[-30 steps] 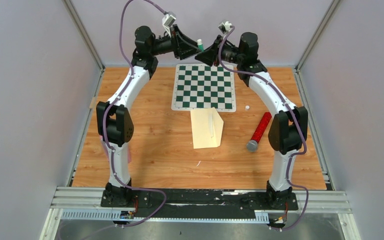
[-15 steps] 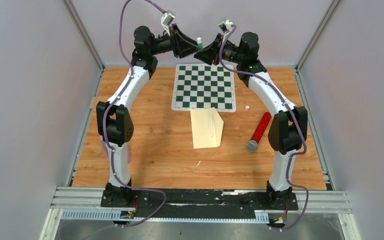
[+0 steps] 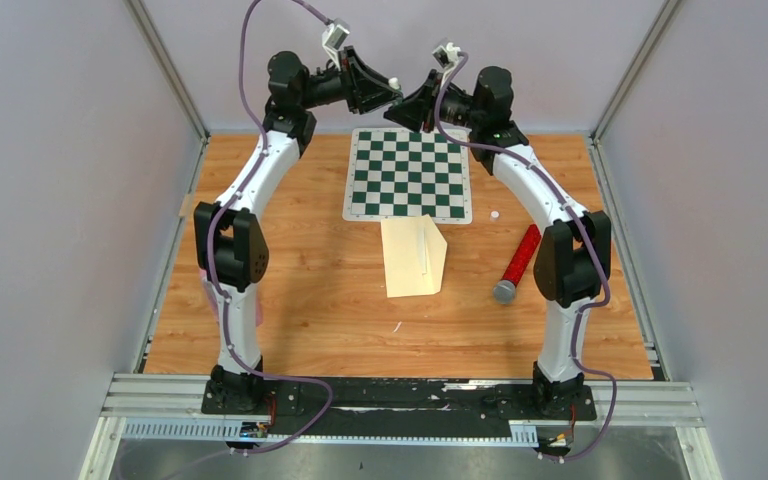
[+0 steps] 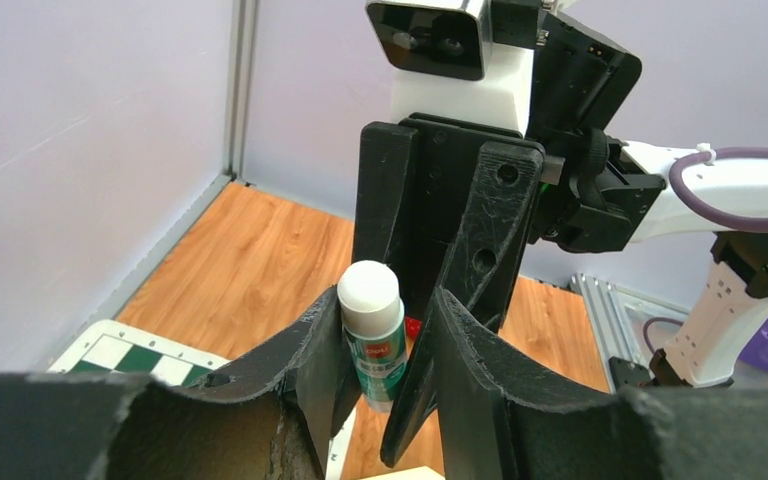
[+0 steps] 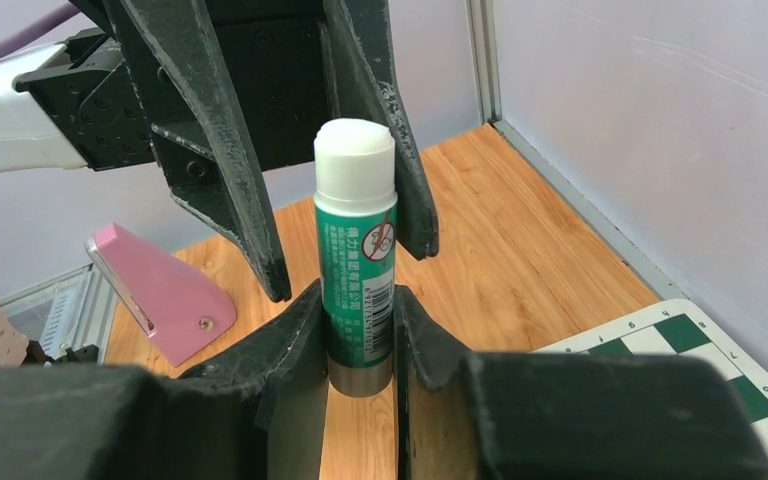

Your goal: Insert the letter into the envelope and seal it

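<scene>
Seen from above, the left arm (image 3: 260,170) is reaching up and inward over the far edge of the table (image 3: 290,300). Its end effector (image 4: 388,300) is sitting astride the white-capped end of a green glue stick (image 5: 356,250). The two fingers are standing partly open on either side of the cap, with a sliver of gap showing on one side, so they are not clamping it.

The right arm (image 3: 540,190) is arching in to meet it. Its end effector (image 5: 358,295) is gripping the lower body of the glue stick, both fingers pressing against the green label, cap end pointing toward the left arm.

Below the two end effectors, a green-and-white chessboard (image 3: 408,175) is lying flat on the table. The envelope (image 3: 408,268) is lying just on the near side of it, its far edge meeting the board's near edge and its triangular flap folding out to the right. A thin white strip (image 3: 425,250) is showing along the flap's fold; it is too small to tell whether this is the letter.

To the right, apart from the envelope, a red cylinder (image 3: 520,258) with a grey end is lying at a slant.
</scene>
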